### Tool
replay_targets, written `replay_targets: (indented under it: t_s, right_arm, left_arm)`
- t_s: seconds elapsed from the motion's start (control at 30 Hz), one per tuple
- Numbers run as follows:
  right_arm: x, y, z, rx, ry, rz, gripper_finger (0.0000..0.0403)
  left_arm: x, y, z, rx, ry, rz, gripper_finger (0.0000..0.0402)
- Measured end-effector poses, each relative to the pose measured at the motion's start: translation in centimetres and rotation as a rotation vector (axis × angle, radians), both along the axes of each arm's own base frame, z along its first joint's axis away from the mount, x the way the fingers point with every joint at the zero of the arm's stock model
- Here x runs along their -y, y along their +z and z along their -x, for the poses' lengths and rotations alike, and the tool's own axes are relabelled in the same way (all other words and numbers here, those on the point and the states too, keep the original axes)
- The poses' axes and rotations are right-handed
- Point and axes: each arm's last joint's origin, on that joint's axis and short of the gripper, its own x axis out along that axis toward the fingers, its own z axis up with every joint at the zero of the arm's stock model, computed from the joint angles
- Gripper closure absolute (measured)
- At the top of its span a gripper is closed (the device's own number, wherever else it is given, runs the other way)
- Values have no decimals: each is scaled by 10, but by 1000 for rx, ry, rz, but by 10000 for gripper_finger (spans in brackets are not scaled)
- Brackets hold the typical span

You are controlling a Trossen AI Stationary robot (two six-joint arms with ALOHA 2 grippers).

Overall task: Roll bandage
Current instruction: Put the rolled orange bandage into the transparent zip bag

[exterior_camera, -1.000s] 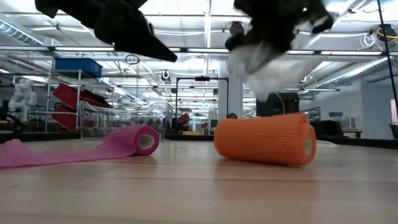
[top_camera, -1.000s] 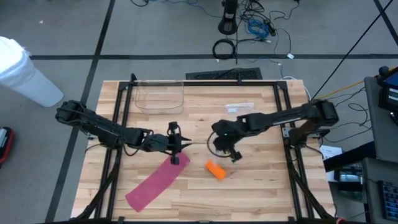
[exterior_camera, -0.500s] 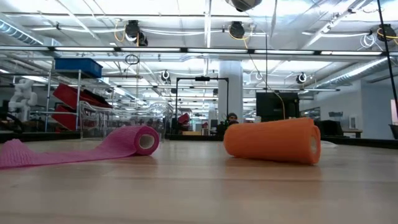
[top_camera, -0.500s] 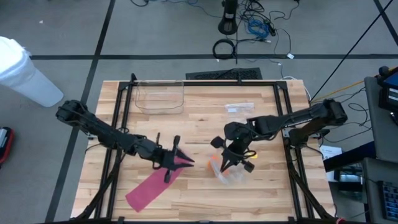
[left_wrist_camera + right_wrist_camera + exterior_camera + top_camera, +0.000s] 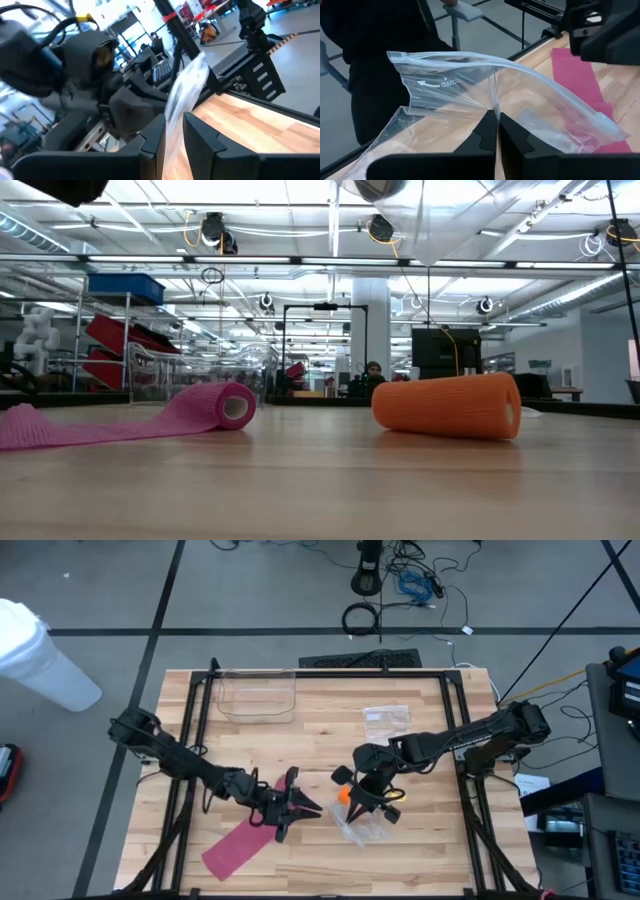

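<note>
A partly unrolled pink bandage (image 5: pixel 215 408) lies apart from an orange roll (image 5: pixel 447 406).

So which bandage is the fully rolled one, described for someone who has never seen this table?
Start at the wooden table and go to its middle, just left of the right gripper, which holds a clear zip bag. The orange bandage roll lies there on its side. Unlike the pink bandage to its left, it trails no loose strip.
</note>
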Motion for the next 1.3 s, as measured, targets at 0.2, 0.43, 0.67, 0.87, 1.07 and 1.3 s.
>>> replay_targets:
  t_s: [0.2, 0.43, 0.67, 0.87, 1.07, 1.3]
  right_arm:
    - [0, 1, 0, 7, 0, -1, 403]
    - [0, 1, 0, -5, -7, -10, 403]
    - [0, 0, 0, -15, -10, -11, 403]
    - [0, -1, 1, -31, -11, -8, 403]
    - [0, -1, 1, -31, -10, -7, 403]
    - [0, 0, 1, -19, -7, -4, 403]
  left_arm:
    - [6, -7, -14, 4, -9, -50, 329]
    - [13, -7, -32, 14, 25, -75, 310]
    - [12, -7, -33, 5, 72, -77, 294]
    - [13, -7, -33, 6, 85, -92, 294]
    - [19, -8, -30, 15, 71, -127, 294]
    - [18, -10, -31, -7, 71, -137, 294]
